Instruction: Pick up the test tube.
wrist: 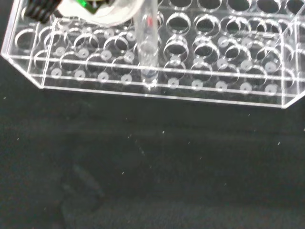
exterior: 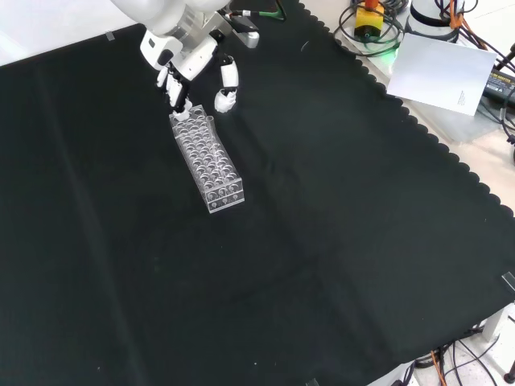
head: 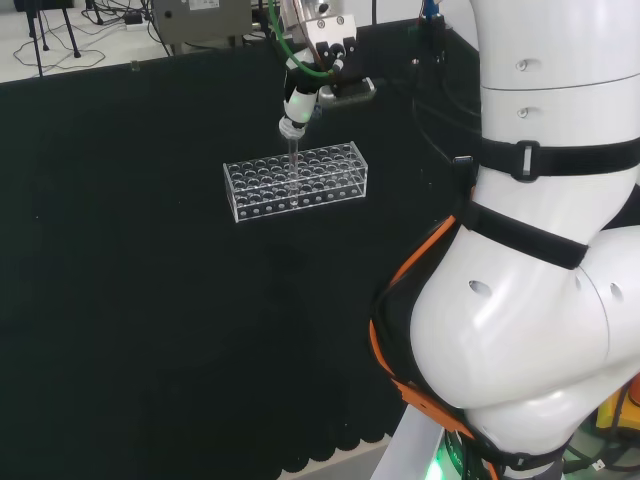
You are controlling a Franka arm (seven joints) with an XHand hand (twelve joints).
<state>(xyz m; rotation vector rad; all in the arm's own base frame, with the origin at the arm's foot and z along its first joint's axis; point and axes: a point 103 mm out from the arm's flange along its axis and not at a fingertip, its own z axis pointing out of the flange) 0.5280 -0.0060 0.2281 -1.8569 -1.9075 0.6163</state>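
A clear plastic rack (head: 300, 182) with several rows of holes lies on the black cloth. A clear test tube (head: 292, 160) stands upright in one of its holes, near the rack's middle in the head view. The hand (head: 303, 103) hangs directly above it, fingers curled down and pinching the tube's top. In the front view the hand (exterior: 187, 63) sits over the far end of the rack (exterior: 211, 167). The wrist view shows the test tube (wrist: 147, 45) reaching down into the rack (wrist: 200, 52), its rounded tip close to the rack's base, with a blurred white finger (wrist: 107, 10) beside its upper part.
The arm's white links (head: 540, 250) stand large at the right of the head view. Cables and a yellow device (exterior: 368, 18) lie beyond the cloth's scalloped edge, beside a sheet of white paper (exterior: 438, 68). Bare black cloth (exterior: 306, 265) surrounds the rack.
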